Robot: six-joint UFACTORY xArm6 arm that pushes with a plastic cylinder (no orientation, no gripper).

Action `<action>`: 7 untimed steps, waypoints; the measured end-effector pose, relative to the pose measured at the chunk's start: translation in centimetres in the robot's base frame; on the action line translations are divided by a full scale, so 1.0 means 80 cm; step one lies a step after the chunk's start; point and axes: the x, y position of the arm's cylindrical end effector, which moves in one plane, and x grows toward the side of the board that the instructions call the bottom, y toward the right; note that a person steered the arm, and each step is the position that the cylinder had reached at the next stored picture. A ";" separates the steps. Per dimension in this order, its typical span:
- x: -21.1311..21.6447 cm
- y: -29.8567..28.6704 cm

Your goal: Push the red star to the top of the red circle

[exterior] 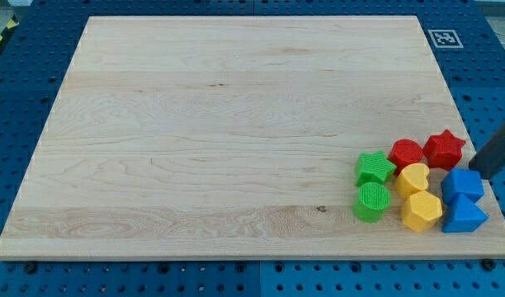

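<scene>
Toward 4 o'clock on the wooden board (236, 132), 8 small blocks lie gathered in 1 tight cluster. At the cluster's 12 o'clock edge sit the 2 red pieces: the red circle (407, 153) and, touching it at its 3 o'clock side, the red star (444, 150). Both lie at about the same height in the view, the star beside the circle and not above it. At 9 o'clock of the circle, just beside it, lies the green star (375, 168); directly at 6 o'clock of that star is the green cylinder (371, 201). Touching the circle at its 6 o'clock is the yellow heart (413, 179), and the yellow hexagon (422, 211) lies at the heart's 6 o'clock, in contact with it. At 5 o'clock of the red star stand 2 blue pieces, the upper blue block (462, 185) and the lower blue block (464, 216), whose exact shapes cannot be made out; they touch each other.

A straight dark rod enters from the view's right edge, slanting down toward 7 o'clock. My tip (476, 169) rests at 4 o'clock of the red star, near it, and just at 1 o'clock of the upper blue block. No claw is fitted, so no grip state applies. A black-and-white marker tag (444, 38) sits at the board's 1 o'clock corner, on the blue pegboard table (21, 74).
</scene>
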 end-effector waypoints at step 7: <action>-0.049 -0.056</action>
